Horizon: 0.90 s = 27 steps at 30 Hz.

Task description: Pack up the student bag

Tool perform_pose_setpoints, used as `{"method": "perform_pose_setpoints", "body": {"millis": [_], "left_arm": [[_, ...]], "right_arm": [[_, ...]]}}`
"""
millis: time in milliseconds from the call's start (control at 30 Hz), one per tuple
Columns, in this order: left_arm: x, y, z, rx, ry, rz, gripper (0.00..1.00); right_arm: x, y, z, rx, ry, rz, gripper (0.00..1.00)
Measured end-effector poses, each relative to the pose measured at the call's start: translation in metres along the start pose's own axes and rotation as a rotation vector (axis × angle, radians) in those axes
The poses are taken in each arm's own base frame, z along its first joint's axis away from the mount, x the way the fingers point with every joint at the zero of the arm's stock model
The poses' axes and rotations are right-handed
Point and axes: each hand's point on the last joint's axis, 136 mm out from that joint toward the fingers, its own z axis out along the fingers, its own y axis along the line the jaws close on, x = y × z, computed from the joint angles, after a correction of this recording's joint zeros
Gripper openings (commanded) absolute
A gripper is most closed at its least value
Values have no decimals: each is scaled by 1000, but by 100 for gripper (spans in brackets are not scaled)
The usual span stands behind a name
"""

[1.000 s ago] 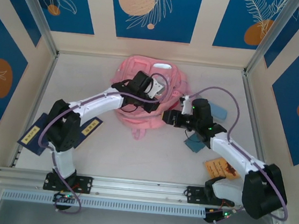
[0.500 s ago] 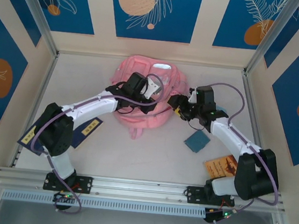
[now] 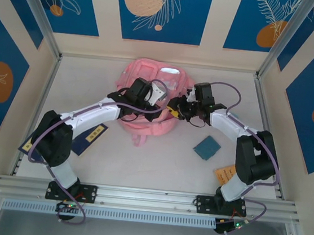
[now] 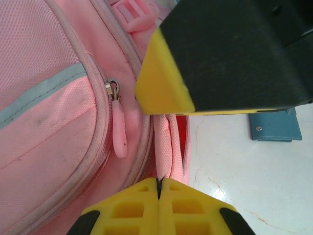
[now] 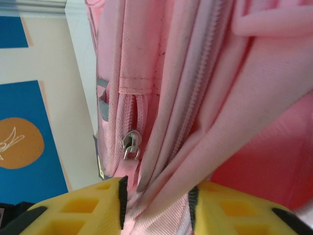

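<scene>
The student bag [image 3: 146,71] lies on the bench [image 3: 157,163] at the back, in the middle, and both arms reach to its right side.

Your left claw [image 4: 159,188] is pressed together. A thin pink edge of the bag runs into the line between its fingers, so it seems to pinch that edge, just beside the pink zip pull [image 4: 119,134]. Your right claw [image 5: 156,196] has a thick fold of the bag between its fingers, and is still closing around this fold, not yet pinching it, near a metal zip slider [image 5: 129,144].

Please mind these risks:
- The two claws are very near. In the left wrist view, a finger of the right claw hangs just above the left fingers. A small wrong move can knock them together.
- The fold in the right claw has several layers. If you pull, one layer can slip out, or you open nothing.
- The bag is soft and probably light. If both claws pull to the same side, the whole bag may slide on the bench instead of opening.
- The blue pouch [image 3: 206,147], the dark booklet [image 3: 90,134] and the orange card [image 3: 224,172] are not yet packed.
</scene>
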Motion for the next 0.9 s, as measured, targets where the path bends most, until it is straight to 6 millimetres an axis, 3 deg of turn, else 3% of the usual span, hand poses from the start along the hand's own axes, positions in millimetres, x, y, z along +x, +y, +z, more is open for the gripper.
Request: {"method": "perform_pose_setpoints", "body": {"millis": [33, 133, 333, 533, 733, 900], "left_arm": [[1, 0, -1, -1, 2, -3, 4], [5, 3, -5, -15, 5, -35, 31], [0, 5, -40, -83, -30, -181, 51], [30, -2, -62, -84, -36, -309, 54], [69, -1, -43, -102, 41, -419, 53], [68, 3, -28, -134, 24, -478, 50]], "right_arm": [[1, 1, 1, -2, 7, 3, 21], [4, 8, 3, -17, 28, 7, 6], [13, 11, 12, -8, 60, 7, 0], [18, 35, 14, -41, 68, -40, 0], [21, 49, 15, -63, 71, -68, 0], [24, 51, 16, -63, 75, -73, 0]]}}
